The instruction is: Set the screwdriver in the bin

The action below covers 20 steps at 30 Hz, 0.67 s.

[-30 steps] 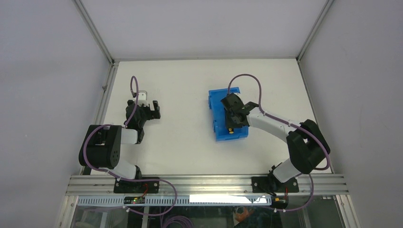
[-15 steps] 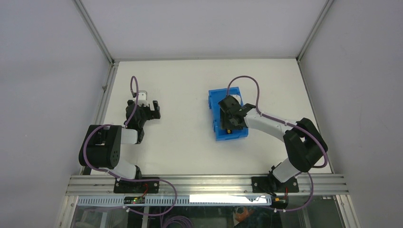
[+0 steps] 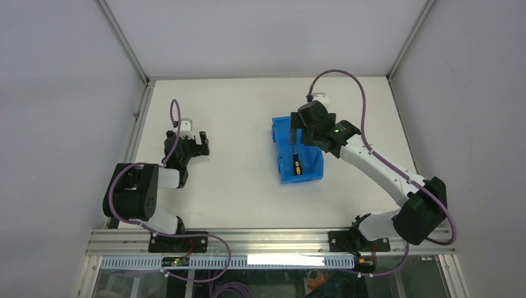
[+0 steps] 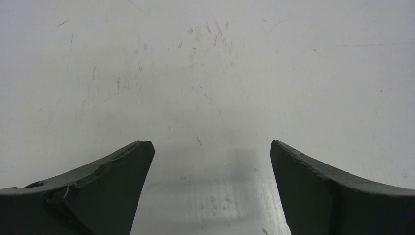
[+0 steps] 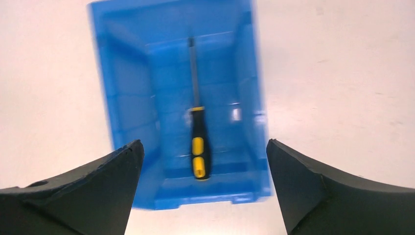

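The screwdriver [image 3: 297,164] lies flat on the floor of the blue bin [image 3: 283,169], right of the table's middle, its yellow-and-black handle toward the near end. In the right wrist view the screwdriver [image 5: 199,147] lies lengthwise in the bin [image 5: 127,107], free of the fingers. My right gripper [image 3: 308,129] hangs above the bin's far end, open, with nothing between its fingers [image 5: 204,141]. My left gripper [image 3: 196,145] stays low over the table at the left, open and empty [image 4: 210,144].
A metal frame rail [image 3: 273,239] runs along the near edge with both arm bases on it. Grey walls enclose the white table [image 3: 236,112] on three sides. The left wrist view holds only scuffed white table surface [image 4: 205,73].
My right gripper opened and let go of the screwdriver, which now rests in the bin. It then rose and pulled back toward the bin's far end. The left arm has not moved.
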Available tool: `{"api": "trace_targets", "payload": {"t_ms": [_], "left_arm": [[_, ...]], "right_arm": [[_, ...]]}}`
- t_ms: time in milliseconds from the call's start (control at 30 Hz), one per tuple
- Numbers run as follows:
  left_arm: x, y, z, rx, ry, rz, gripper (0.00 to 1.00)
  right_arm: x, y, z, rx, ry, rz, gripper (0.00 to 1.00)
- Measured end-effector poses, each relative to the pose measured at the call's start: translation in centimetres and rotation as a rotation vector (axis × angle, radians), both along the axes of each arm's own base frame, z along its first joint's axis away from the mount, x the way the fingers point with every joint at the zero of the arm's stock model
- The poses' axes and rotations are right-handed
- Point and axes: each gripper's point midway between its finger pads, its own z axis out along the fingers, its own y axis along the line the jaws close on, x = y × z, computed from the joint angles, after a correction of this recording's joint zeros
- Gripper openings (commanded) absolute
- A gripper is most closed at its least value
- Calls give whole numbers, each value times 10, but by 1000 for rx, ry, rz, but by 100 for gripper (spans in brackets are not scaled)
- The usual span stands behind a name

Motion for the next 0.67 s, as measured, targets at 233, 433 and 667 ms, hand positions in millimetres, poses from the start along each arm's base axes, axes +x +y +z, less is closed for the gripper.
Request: {"api": "trace_targets", "payload": {"t_ms": [233,433,667], "left_arm": [[0,0,0,0,0,0,99],[0,0,0,0,0,0,99],[0,0,0,0,0,0,99]], "right_arm": [[20,-115,10,-54,-23,-253,99],[12,-192,-2,-87,20,-445,99],[10,-198,-9,-76,37,-451,99]]}}
